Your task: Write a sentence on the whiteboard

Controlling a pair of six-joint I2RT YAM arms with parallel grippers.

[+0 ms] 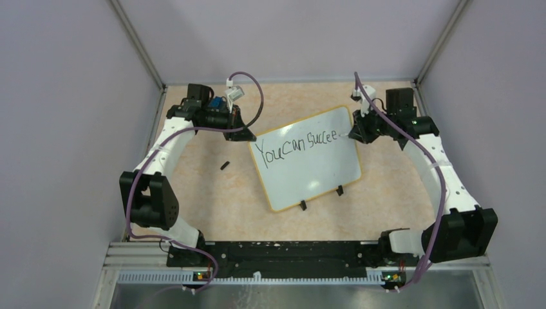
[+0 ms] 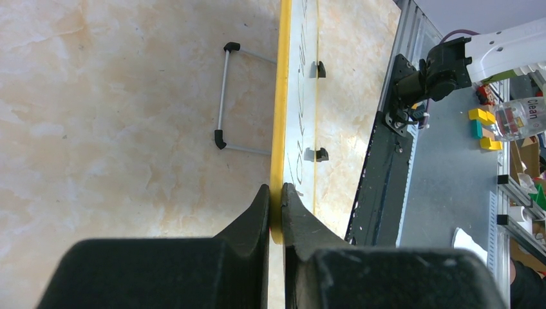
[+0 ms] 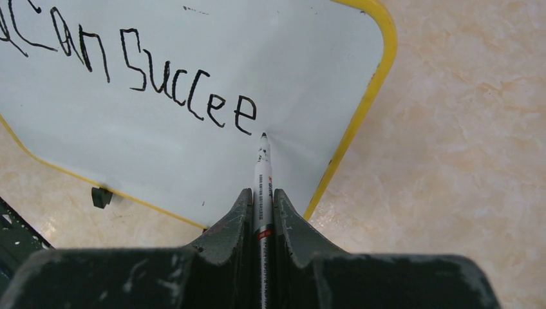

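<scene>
The smooth, glossy whiteboard (image 1: 309,177), a rounded rectangle with a thin yellow rim, is propped on black clip feet (image 1: 302,205) mid-desk (image 1: 212,199). The desk top is mottled beige, marble-like, between plain lilac walls (image 1: 64,96). The black, wobbly handwritten sentence (image 3: 161,77) reads "You can succee". The left end effector (image 2: 275,203) pinches the board's rim. The right end effector (image 3: 262,196) clamps a slim white marker (image 3: 263,170), its tip at the board just past the last letter.

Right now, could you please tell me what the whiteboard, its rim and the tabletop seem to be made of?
Whiteboard: smooth glossy white surface, likely coated steel or melamine; soft sheen.
Rim: yellow, probably plastic; uniform colour.
Tabletop: beige marbled look, perhaps laminate; matte.
</scene>
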